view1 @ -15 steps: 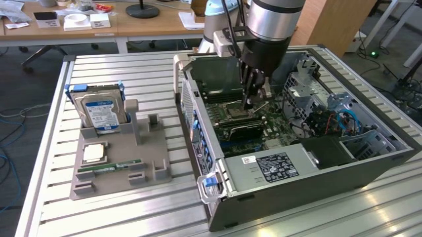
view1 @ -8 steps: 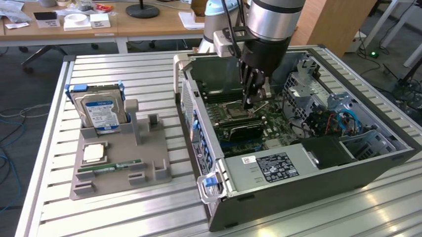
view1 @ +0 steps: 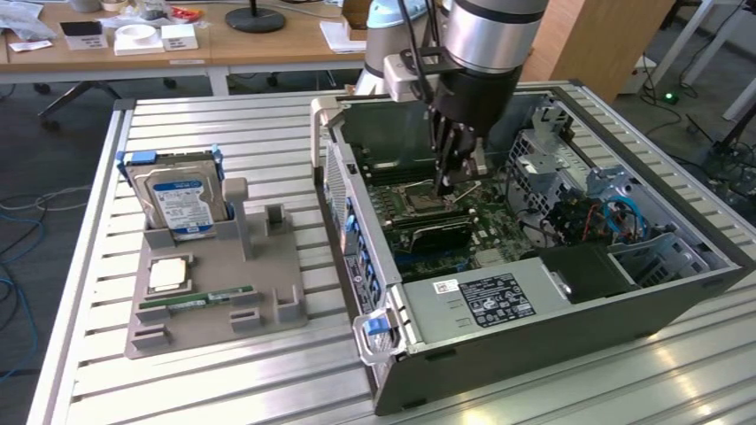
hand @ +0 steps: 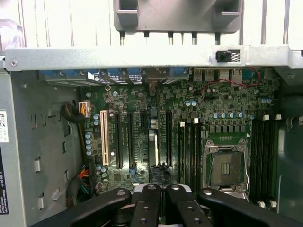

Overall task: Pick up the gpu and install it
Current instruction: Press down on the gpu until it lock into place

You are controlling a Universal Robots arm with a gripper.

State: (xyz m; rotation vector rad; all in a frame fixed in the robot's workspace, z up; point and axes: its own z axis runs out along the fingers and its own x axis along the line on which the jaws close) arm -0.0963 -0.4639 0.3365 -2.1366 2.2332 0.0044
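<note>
The pincer (view1: 454,152) is seen at the upper centre of the exterior view, lowered from the arm (view1: 490,35) into the open computer case (view1: 532,310), which lies on its side on the slatted tabletop (view1: 236,124); its fingers are pressed together and hold nothing; in the wrist view the black fingers (hand: 147,208) are shown closed against each other, with the green motherboard (hand: 142,104) spread ahead of them, its row of long expansion slots (hand: 118,137) running parallel and the open CPU socket (hand: 226,168) off to one side; at the left of the exterior view a grey holder (view1: 201,301) is set on the tabletop, well apart from the case; a hard drive (view1: 180,202) with a blue-white label is stood upright in it, a square chip (view1: 168,274) is laid flat in front of the drive, and a slim green memory stick (view1: 195,297) is laid near the holder's front edge; two upright posts (view1: 243,217) beside the drive hold nothing between them.
</note>
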